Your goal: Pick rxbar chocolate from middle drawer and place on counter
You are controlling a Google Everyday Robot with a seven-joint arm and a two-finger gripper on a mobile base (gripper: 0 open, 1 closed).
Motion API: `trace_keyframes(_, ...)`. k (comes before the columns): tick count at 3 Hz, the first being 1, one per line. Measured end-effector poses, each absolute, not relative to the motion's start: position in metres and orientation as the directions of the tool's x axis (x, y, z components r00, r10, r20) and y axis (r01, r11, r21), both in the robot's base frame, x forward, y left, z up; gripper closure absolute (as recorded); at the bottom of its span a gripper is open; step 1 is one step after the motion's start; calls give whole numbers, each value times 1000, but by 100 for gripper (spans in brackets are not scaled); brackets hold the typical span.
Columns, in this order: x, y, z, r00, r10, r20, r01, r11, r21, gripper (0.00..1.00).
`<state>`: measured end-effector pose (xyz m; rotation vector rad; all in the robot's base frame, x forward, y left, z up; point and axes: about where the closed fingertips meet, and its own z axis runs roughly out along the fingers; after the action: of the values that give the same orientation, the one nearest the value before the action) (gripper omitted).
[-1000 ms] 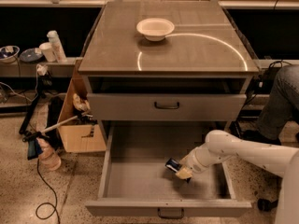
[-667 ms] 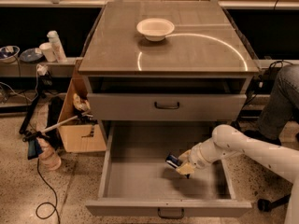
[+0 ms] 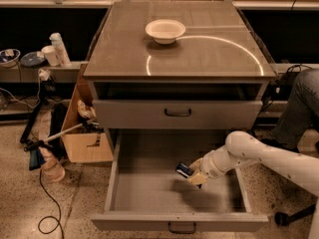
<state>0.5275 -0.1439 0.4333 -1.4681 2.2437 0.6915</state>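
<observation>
Counter [image 3: 209, 59]: carries a white bowl [image 3: 165, 31] toward 12 o'clock; no bar lies on it, so placement is outstanding. Middle drawer [image 3: 144, 193]: pulled open. Gripper [image 3: 193, 175]: inside the drawer, at 3 o'clock from the floor centre, pinching the rxbar chocolate [image 3: 183, 170], which projects toward 10 o'clock. The shadow beneath suggests the bar is off the floor. Judged status: grasp made; lift-out, transfer and release remain

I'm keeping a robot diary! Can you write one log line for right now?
gripper: inside middle drawer, shut on rxbar chocolate | bar: tilted up | counter: holds white bowl, no bar yet
</observation>
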Motion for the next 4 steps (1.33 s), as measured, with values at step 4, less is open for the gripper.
trace_keyframes(4,537,-132,517,-303,-727,-616,-944,318,89,100)
